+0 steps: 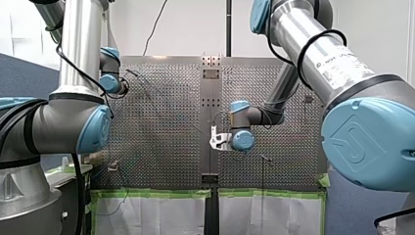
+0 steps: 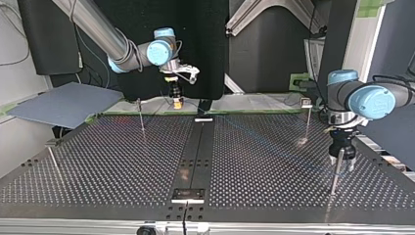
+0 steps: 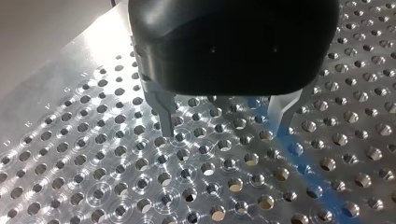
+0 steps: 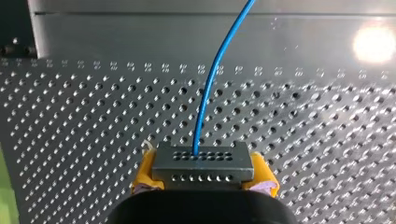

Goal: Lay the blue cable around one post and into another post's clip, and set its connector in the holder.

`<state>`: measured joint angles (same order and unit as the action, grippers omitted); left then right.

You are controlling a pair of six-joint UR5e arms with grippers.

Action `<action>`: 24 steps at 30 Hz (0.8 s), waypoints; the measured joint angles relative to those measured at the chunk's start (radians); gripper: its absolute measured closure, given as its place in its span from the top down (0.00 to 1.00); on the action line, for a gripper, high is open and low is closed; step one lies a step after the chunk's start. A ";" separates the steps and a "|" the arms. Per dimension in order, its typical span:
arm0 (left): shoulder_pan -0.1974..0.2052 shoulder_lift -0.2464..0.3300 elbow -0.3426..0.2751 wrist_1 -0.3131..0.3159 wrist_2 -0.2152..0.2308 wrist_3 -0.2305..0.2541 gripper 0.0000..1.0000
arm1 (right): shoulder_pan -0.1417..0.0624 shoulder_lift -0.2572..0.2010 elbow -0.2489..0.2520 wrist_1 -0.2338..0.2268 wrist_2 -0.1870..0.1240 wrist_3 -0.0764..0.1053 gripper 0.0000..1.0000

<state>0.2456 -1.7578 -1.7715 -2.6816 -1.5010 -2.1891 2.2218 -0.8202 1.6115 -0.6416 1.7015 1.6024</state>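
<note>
Right gripper (image 4: pixel 203 176) pinches connector (image 4: pixel 202 161) clear of table (image 4: pixel 93 140), blue cable (image 4: pixel 210 88) running ahead, free for routing. Left gripper (image 3: pixel 225 123) spread, low over table, ready to guide; blue streak (image 3: pixel 299 149) beneath, possibly cable

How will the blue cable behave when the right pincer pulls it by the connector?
Probably springy, not limp: the blue cable leaves the connector in a smooth, self-supporting arc. Likely light: it looks thin beside the connector. Held by the flat-sided connector, it should not slip from my right pincer.
</note>
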 joint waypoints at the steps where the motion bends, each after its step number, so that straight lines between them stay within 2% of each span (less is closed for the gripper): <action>1: 0.000 0.000 0.000 0.000 0.000 0.000 1.00 | -0.003 0.000 0.006 -0.004 0.000 0.000 0.00; 9: 0.000 0.000 0.000 0.001 0.000 -0.001 1.00 | -0.032 0.000 0.046 -0.036 0.000 0.001 0.00; 17: 0.000 0.000 0.000 0.000 0.001 -0.001 1.00 | -0.062 0.001 0.092 -0.087 -0.002 0.010 0.00; 24: 0.000 0.000 0.000 -0.001 0.002 -0.001 1.00 | -0.081 0.002 0.114 -0.102 0.000 0.010 0.00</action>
<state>0.2452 -1.7575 -1.7716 -2.6822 -1.4994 -2.1896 2.1406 -0.8179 1.7258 -0.7434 1.7014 1.6126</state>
